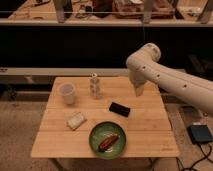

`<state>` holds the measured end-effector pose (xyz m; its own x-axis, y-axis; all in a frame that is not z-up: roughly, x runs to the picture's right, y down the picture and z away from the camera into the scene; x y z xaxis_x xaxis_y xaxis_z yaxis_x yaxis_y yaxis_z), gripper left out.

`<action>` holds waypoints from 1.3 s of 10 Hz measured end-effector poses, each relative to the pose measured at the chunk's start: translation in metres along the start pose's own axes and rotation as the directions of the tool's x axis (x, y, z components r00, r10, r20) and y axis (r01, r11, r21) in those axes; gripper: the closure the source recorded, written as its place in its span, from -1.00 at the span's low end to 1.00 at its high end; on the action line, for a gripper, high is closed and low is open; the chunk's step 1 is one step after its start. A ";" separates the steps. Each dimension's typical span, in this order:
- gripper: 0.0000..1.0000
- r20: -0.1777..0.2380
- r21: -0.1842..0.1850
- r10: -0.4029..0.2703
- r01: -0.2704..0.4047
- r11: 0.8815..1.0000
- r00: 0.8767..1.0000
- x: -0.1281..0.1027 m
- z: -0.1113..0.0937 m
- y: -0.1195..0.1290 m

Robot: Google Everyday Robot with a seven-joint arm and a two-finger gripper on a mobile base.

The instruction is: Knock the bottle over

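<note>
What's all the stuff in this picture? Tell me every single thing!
table: one, light wood, middle of the view
cup: one, white, back left of the table
bottle: one, whitish, upright, just right of the cup
block: one, pale, flat, front left
flat thing: one, black, near the table's middle
plate: one, green, front middle
food: one piece, reddish brown, on the plate
box: one, blue-grey, on the floor at right
arm: one, white, reaching in from the right
pincer: one, pale, over the table's back right, apart from the bottle
</note>
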<state>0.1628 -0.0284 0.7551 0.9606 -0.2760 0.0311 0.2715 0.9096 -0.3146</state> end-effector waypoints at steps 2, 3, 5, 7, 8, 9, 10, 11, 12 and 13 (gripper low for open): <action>-0.42 -0.007 0.014 -0.002 0.002 1.000 1.000 -0.002 -0.027 0.006; -0.42 -0.014 0.027 -0.006 0.007 1.000 1.000 -0.006 -0.049 0.011; -0.35 -0.031 0.081 -0.025 0.027 0.996 0.999 -0.021 -0.127 0.023; -0.01 0.002 0.151 -0.049 0.048 0.987 0.999 -0.041 -0.178 0.017; 0.24 0.040 0.196 -0.046 0.037 0.980 0.998 -0.046 -0.195 0.008; 0.40 0.064 0.210 -0.031 0.017 0.978 0.997 -0.044 -0.197 0.003; 0.56 0.082 0.209 -0.005 -0.012 0.978 0.997 -0.036 -0.192 -0.001; 0.83 0.097 0.192 0.051 -0.069 0.979 0.994 -0.016 -0.176 -0.007; 0.95 0.096 0.187 0.077 -0.094 0.978 0.992 -0.004 -0.168 -0.013; 1.00 0.091 0.191 0.098 -0.114 0.975 0.991 0.008 -0.162 -0.021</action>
<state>0.1551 -0.1004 0.6080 0.9839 -0.1565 0.0866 0.1668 0.9775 -0.1293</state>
